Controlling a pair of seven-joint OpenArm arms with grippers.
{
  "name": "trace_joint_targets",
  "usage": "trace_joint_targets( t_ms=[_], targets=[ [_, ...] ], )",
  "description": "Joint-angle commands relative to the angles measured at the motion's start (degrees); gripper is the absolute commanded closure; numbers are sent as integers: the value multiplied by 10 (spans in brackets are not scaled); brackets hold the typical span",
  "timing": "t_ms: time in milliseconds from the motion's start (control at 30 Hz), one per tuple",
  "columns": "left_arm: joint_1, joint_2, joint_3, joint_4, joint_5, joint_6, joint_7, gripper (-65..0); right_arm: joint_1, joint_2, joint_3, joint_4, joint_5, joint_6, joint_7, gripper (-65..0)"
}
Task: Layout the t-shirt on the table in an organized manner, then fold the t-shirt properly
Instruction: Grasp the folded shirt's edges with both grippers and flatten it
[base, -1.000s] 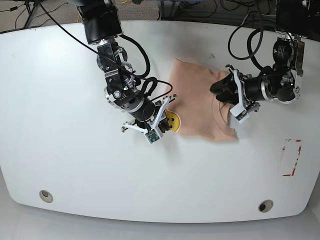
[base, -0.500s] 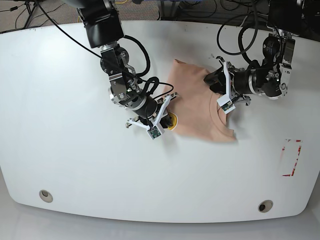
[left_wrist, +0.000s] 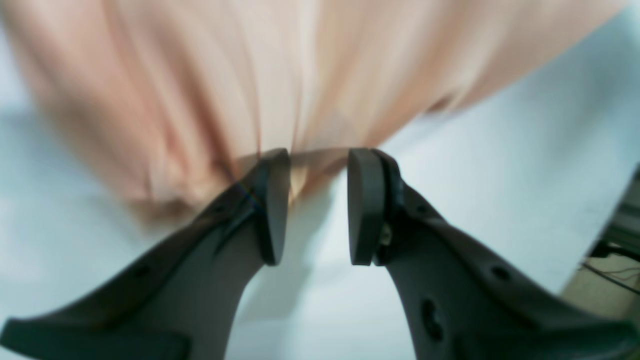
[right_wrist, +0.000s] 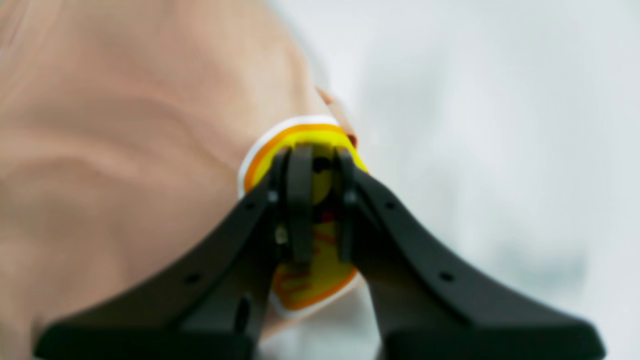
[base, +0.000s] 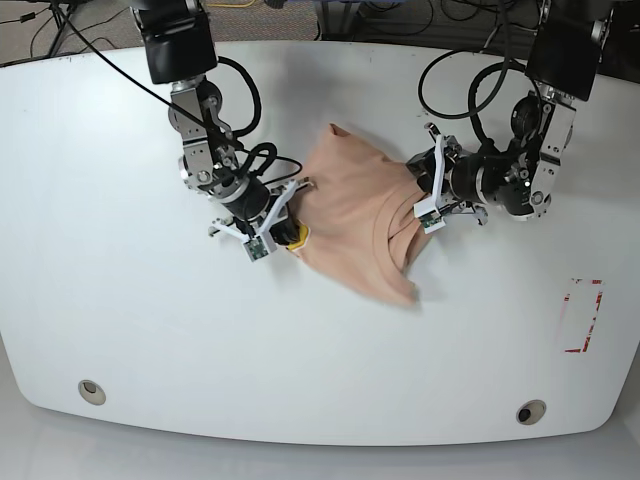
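The laying-out step looks to be in hand: the soft peach-pink cotton t-shirt (base: 360, 215) hangs between both grippers over the middle of the glossy white table (base: 120, 330). The right gripper (right_wrist: 317, 200), at nine o'clock of the cloth, is clamped on its yellow smiley print (right_wrist: 320, 280); the left gripper (left_wrist: 317, 207), at three o'clock, stands part-parted with fabric between its pads. Next, I judge, the arms must draw apart to spread it flat.

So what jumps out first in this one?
The peach t-shirt hangs above the middle of the white table, between both arms. The right gripper is clamped on its yellow smiley print; the left gripper sits at the opposite edge, jaws apart.
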Motion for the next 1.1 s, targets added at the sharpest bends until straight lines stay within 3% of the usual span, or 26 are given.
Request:
trace_joint_targets(
  t_ms=[0,333,500,733,900,1067],
  targets=[
    [-34,-6,1,-11,-4,-1,-6,-171,-28,3,19,36,-8,-5,-13,-60],
    [-117,21,-3,-132,-2,-1,-8,-171,-109,-3,28,147,-7,-5,-60,-60],
    [-138,31,-3,-157,-3,-1,-30,-171,-135,-33,27,196,-8,-6,-81,-60],
    [-167,31,-10,-157,-6,-1,-44,-171,-140,-66,26,280,-8,-6,-159,-60],
    [-175,30,-62,-125,-6,-1,-42,-171,-138,-68,26,343,-8,-6,-198,-60],
    [-173,34,-141,-79,-6,-1,-8,-171,-132,-63,29,359,-13,-6,-201,-60]
  ],
)
